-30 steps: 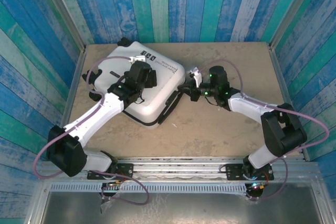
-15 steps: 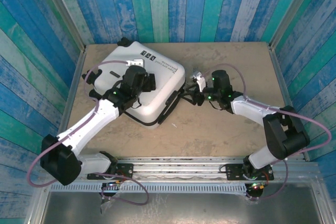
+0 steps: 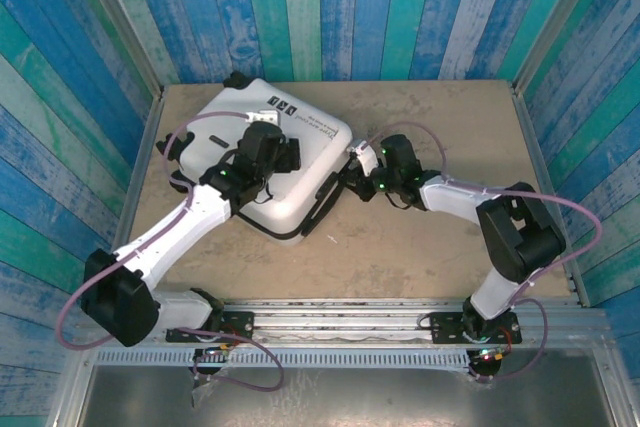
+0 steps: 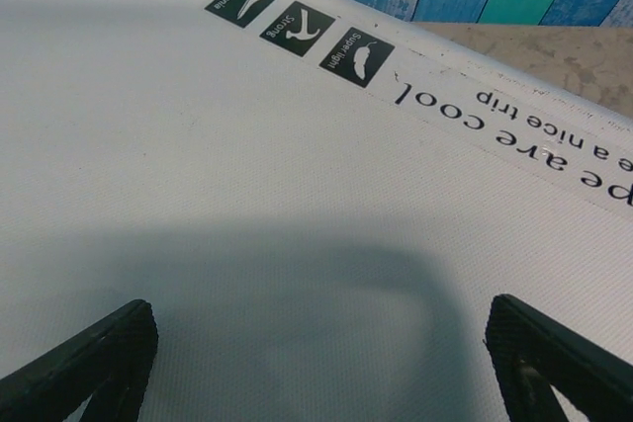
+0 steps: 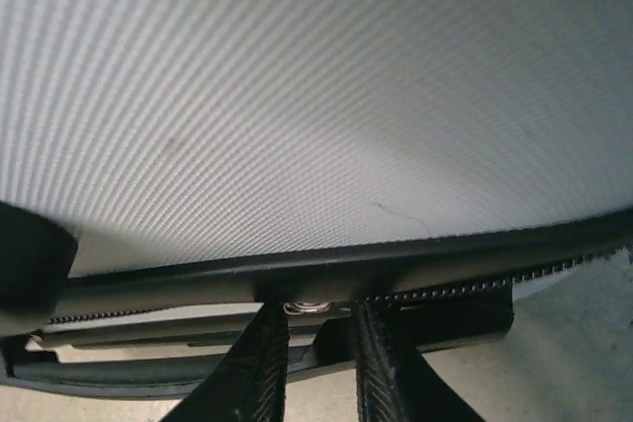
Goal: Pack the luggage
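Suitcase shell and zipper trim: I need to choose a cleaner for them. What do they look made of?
Shell: probably hard moulded plastic, silver-white with a matt finish. A fine, regular grain covers the whole surface, and it shows no creases or fabric folds.
Zipper trim: a smooth black band with a faint sheen, perhaps rubber or plastic. Small zipper teeth run along its edge.

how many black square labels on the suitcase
3, in a row on the suitcase top: one, the next, the last nearest the printed lettering. More may be hidden elsewhere.

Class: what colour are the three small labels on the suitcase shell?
Black labels with white symbols, clearest in the left wrist view.
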